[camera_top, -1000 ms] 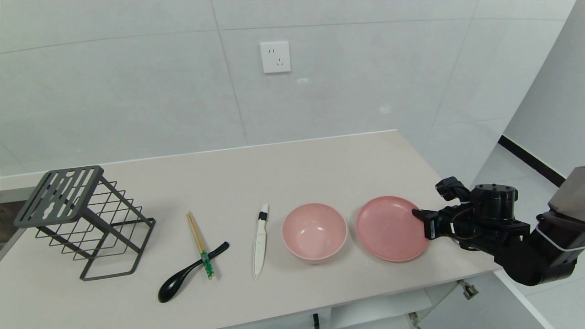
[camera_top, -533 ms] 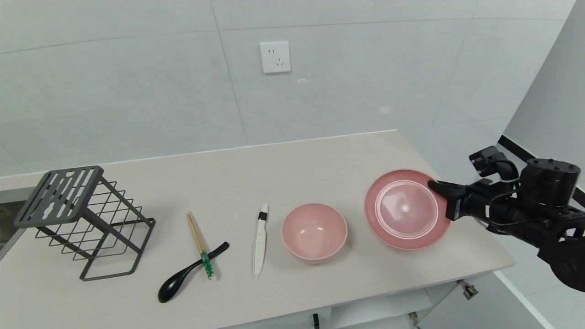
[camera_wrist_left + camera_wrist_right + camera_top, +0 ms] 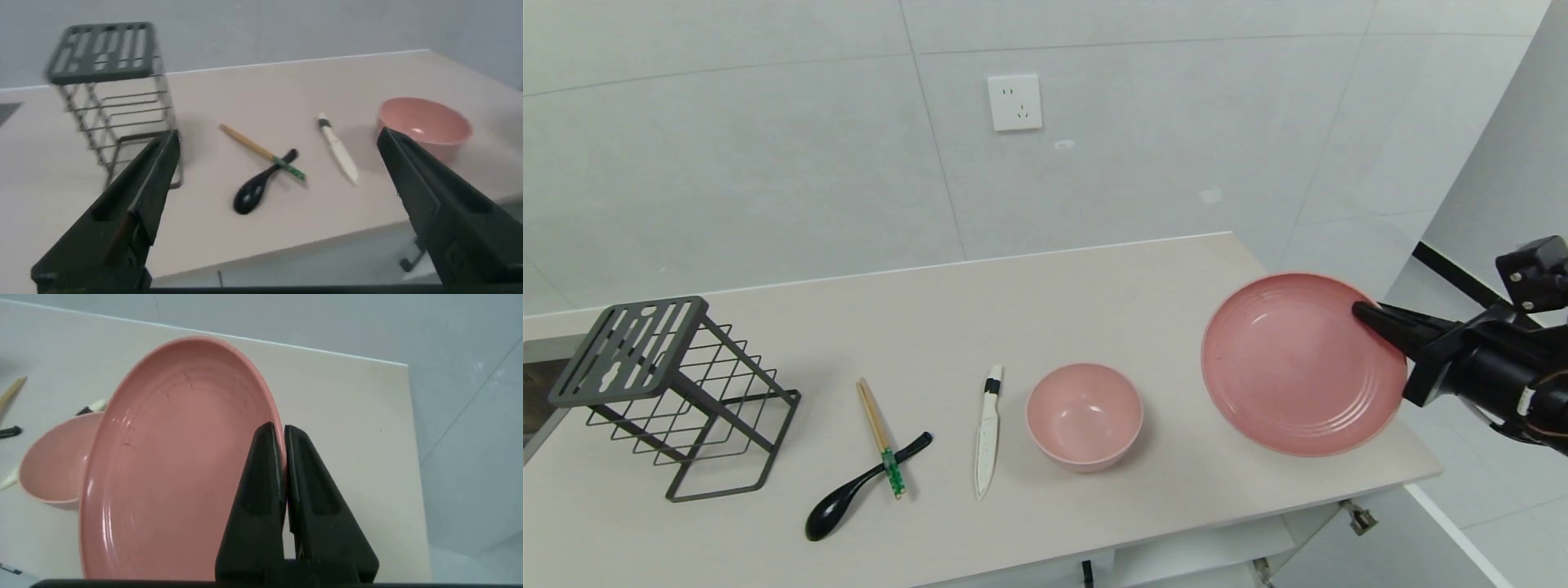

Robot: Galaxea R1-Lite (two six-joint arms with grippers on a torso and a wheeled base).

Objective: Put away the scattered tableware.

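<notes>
My right gripper (image 3: 1372, 317) is shut on the right rim of a pink plate (image 3: 1294, 363), holding it tilted in the air above the table's right end. The right wrist view shows both fingers pinching the pink plate (image 3: 176, 457) at its edge, right gripper (image 3: 283, 445). A pink bowl (image 3: 1084, 414) rests on the table left of the plate. Further left lie a white knife (image 3: 988, 430), a black spoon (image 3: 854, 496) and wooden chopsticks (image 3: 880, 426) crossing the spoon's handle. My left gripper (image 3: 278, 204) is open, wide apart, hanging off the table's front edge facing the bowl (image 3: 425, 124) and spoon (image 3: 261, 184).
A dark wire rack (image 3: 662, 384) stands at the table's left end. The table's right edge (image 3: 1339, 343) drops off just under the held plate. A wall socket (image 3: 1014, 102) is on the tiled wall behind.
The right gripper has lifted the pink plate off the table and carried it up and to the right, tilting it. The other tableware has not moved.
</notes>
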